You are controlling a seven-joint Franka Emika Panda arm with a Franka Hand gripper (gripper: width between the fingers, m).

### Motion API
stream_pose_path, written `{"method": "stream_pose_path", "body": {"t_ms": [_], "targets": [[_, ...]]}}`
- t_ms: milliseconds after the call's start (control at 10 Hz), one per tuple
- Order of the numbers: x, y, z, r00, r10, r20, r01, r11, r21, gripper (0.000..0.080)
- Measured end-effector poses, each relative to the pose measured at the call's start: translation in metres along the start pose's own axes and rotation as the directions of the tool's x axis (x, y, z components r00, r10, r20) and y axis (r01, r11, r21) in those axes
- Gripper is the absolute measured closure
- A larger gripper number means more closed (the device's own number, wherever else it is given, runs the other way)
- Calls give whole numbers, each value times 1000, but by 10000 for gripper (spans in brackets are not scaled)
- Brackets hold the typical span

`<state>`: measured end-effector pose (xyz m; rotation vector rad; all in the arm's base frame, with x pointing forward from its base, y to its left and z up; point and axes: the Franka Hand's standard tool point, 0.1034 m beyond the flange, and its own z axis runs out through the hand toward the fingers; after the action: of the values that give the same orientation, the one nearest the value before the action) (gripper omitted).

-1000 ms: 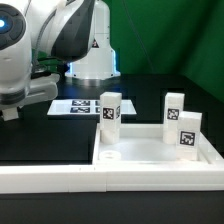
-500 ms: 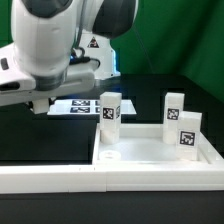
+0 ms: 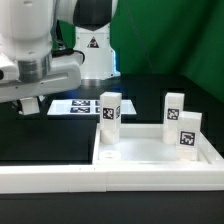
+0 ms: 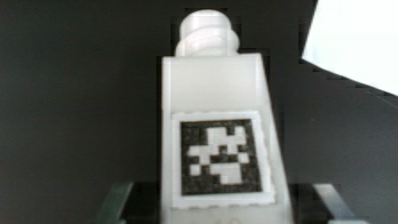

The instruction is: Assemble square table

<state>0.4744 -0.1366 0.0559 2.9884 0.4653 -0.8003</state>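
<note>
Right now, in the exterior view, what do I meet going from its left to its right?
gripper → marker board → lone leg → rear leg → front leg
</note>
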Motion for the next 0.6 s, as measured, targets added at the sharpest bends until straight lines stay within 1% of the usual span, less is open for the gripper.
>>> {"method": "stream_pose_path", "body": {"t_ms": [100, 200, 300, 400, 500, 600], "targets": [[17, -13, -42, 998, 1, -58, -2, 1000, -19, 509], [28, -15, -78, 996, -10, -89, 7, 999, -43, 509], [38, -11, -100, 989, -25, -148, 14, 997, -73, 509], [41, -9, -95, 973, -25, -231, 6, 997, -83, 509], [36, -8, -91, 963, -26, -267, 3, 996, -86, 509], [38, -4, -95, 945, -32, -326, 0, 995, -100, 509]]}}
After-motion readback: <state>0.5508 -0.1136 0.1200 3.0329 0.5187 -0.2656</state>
